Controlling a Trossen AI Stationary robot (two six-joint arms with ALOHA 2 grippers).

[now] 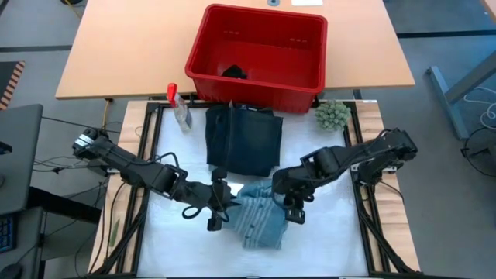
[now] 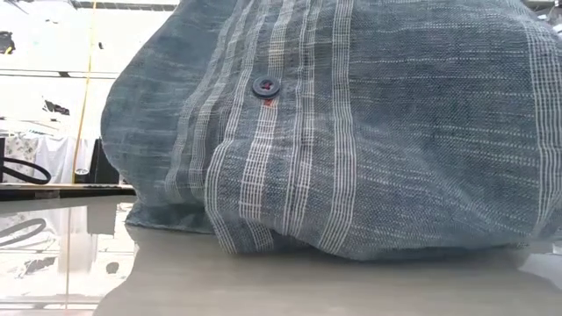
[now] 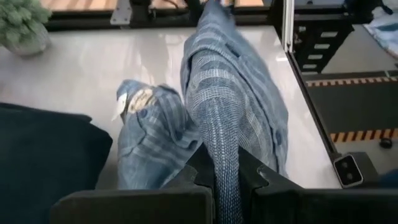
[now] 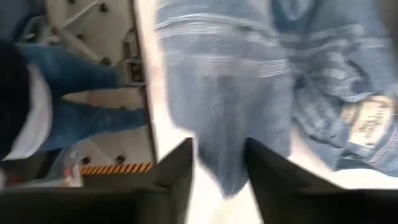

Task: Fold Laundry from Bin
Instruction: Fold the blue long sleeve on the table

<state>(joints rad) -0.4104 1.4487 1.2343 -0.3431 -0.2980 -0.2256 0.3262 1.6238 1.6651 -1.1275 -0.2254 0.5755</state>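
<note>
White counter [image 1: 325,248] under the arms, wooden one behind it, and the red bin [image 1: 203,58] sits at the back edge between them. Just in front of the bin lies a dark navy garment [image 1: 244,139], folded flat into a neat rectangle, so that one looks done. Inside the bin, one dark scrap of cloth [image 1: 234,72] shows on the floor, so more laundry seems to be waiting. Now the action: nearer than the navy piece, well forward of the bin, a striped grey-blue shirt [image 1: 260,221] sits bunched, only part folded. The left hand [image 1: 217,208] is at its left edge, fingers [image 3: 186,180] pressed together, pinching a ridge of shirt fabric. The right hand [image 1: 292,203] is at the shirt's right edge, fingers [image 4: 177,165] spread, with cloth lying between them but not clamped. A green potted plant and a spray bottle [image 1: 180,105] flank the bin's front corners. My read: roughly midway, with this shirt to finish and the bin to empty.
</note>
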